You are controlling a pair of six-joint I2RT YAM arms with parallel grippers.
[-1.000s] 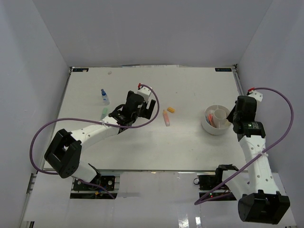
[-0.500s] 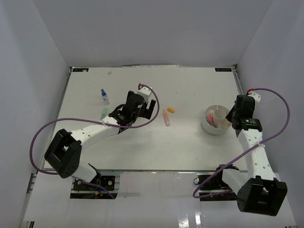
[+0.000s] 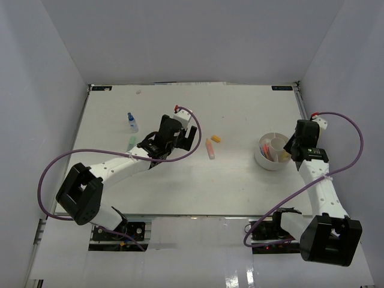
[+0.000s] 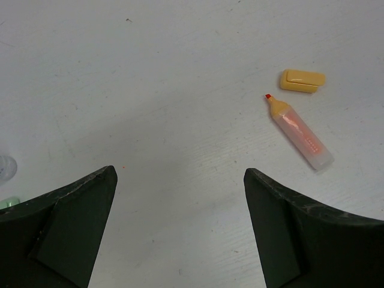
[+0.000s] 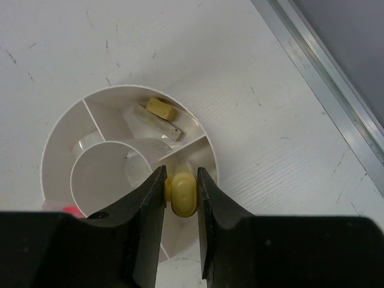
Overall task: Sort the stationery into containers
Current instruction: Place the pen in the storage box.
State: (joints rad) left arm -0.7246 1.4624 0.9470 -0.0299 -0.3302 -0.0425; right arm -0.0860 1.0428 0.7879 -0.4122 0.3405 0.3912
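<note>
Right gripper (image 5: 180,175) narrow, pinching small yellow piece (image 5: 180,197) just over white tub (image 5: 60,139) rim. Prob. light, stiff, smooth, so may slip; mid pinch looks OK. Left gripper (image 4: 180,201) wide, empty, over desk (image 4: 180,90) nr orange highlighter (image 4: 299,133): light, rolls, take mid-barrel.

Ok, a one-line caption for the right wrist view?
Right gripper pinches a small yellow piece over the divided white tub.
</note>
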